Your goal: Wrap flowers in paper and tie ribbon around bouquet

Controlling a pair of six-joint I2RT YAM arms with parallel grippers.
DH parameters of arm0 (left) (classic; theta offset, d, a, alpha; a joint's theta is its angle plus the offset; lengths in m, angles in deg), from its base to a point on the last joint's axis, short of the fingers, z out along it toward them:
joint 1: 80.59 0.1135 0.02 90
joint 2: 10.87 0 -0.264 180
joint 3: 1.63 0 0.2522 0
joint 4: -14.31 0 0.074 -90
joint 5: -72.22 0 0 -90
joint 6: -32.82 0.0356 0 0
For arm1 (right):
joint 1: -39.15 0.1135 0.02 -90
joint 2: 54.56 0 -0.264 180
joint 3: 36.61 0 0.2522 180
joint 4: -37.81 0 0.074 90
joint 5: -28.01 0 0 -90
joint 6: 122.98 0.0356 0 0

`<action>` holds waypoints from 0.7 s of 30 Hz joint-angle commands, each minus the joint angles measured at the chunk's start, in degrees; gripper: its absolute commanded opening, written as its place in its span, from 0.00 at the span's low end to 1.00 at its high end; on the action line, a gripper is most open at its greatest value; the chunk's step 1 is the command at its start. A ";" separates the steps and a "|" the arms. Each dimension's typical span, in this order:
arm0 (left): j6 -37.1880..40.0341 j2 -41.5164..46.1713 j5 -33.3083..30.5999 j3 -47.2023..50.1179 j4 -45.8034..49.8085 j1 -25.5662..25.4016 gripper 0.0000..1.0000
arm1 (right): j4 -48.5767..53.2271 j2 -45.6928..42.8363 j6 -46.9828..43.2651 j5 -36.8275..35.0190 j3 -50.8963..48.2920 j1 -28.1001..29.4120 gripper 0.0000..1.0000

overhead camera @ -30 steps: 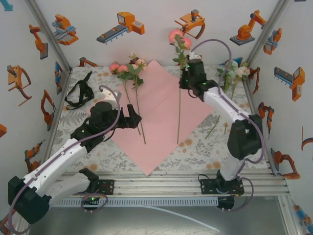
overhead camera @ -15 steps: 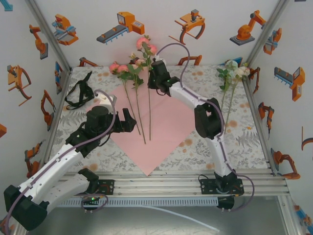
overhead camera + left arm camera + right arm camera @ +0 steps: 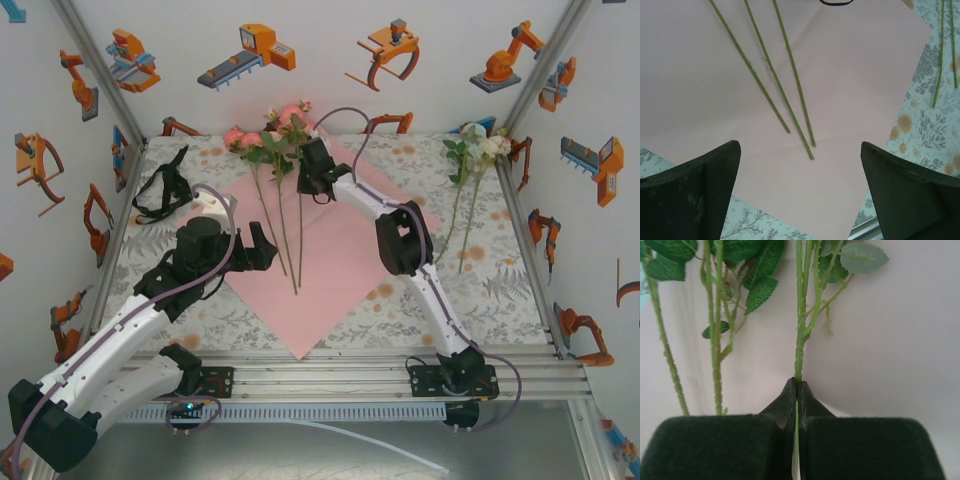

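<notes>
Pink paper lies flat as a diamond on the table, and your job stands at its early gathering stage. Two flowers rest on the sheet's left half, blooms at the far corner, stalks running back toward the arm bases. Your right gripper is pinched shut on a third stem, holding it just beside those two and low over the paper, its leaves spreading beyond the fingertips. Whether that stem already rests on the sheet you cannot tell from above. Your left gripper hangs over the near ends of the stalks, jaws spread wide with nothing between them. Left to do, by the look of it: let this stem go, fetch the white flowers lying well apart on the table's right side, off the paper, then wrap the sheet around the bunch and tie it. The sheet is not yet wrapped at all. The ribbon sits in a loose black heap at the table's left edge, untouched and apart from the sheet. Crowding is the likely trouble. Your right arm reaches across the paper's far half, and the left gripper sits near the stalks, so a fold from the left corner would probably meet it first. The thin stalks may roll when the sheet lifts.
</notes>
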 commanded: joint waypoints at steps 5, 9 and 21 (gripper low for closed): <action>-0.94 0.16 0.59 0.48 -0.20 0.51 0.97 | 2.35 -1.32 -0.02 0.88 1.18 -0.47 0.18; -1.11 -0.25 1.18 0.33 -0.69 0.53 0.97 | 1.67 -5.89 -1.66 0.70 -1.28 -0.62 0.25; -0.03 -1.25 12.22 1.12 -8.04 0.42 0.97 | 0.12 -29.24 -12.76 -2.41 -18.11 -3.64 0.38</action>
